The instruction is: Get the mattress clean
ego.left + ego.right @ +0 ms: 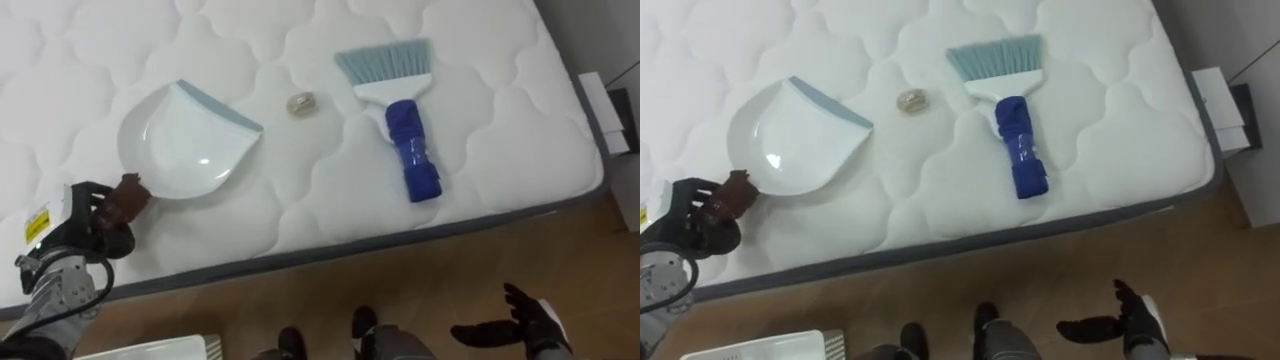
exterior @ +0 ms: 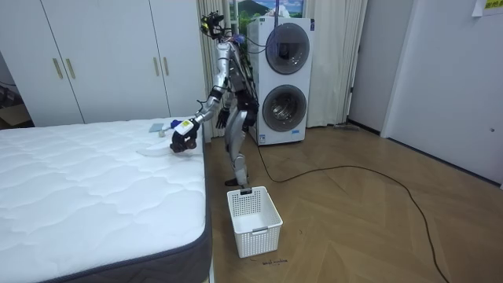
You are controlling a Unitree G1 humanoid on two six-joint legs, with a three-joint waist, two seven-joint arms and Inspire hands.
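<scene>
Gripping the dustpan [image 1: 185, 140], the left hand [image 1: 92, 215] hides its handle end.

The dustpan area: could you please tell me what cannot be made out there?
Small crumpled scrap beside the dustpan, eye views: too small to identify.
Dustpan's handle end, eye views: covered by the left robot hand curled round it.
White basket, left eye view: cut off by the bottom edge.
</scene>
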